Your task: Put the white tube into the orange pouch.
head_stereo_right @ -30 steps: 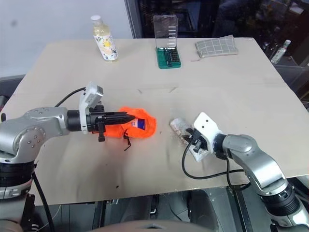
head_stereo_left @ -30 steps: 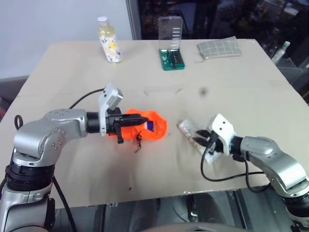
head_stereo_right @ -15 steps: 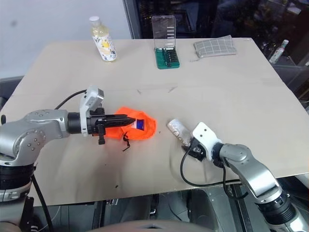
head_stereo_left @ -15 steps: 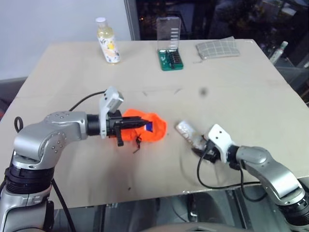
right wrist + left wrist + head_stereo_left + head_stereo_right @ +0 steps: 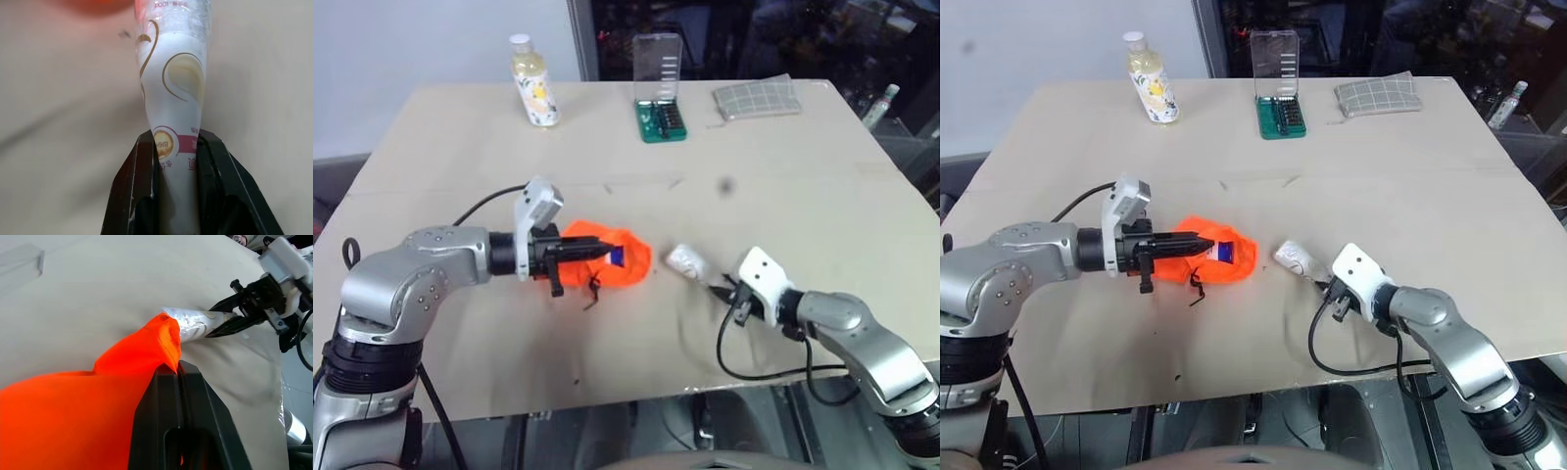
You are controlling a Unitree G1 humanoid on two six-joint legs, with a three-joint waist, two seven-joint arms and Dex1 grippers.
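- Two grippers share the job on a tan table (image 5: 783,166): the left gripper (image 5: 603,250) pinches the rim of the orange pouch (image 5: 625,259), its fingers pressed tight together on the fabric, apparently to keep the mouth lifted and facing the other arm.
- The right gripper (image 5: 175,156) has its two black fingers clamped on the flat crimped end of the white tube (image 5: 172,88), leaving the rest of the tube free to lead the way in.
- The tube lies low over the table between the two arms, its far end pointing at the pouch and close to the orange fabric but, as far as can be seen, not yet inside.
- The left wrist view shows the raised orange rim just beside the tube's free end, so the opening seems lined up with the approach.
- The insertion looks about to start; a push along the tube's length would seem to be what remains.
- A yellowish bottle (image 5: 532,83), a green tool case (image 5: 662,108) and a grey checked pouch (image 5: 756,98) stand well apart at the table's far edge, out of the working area.
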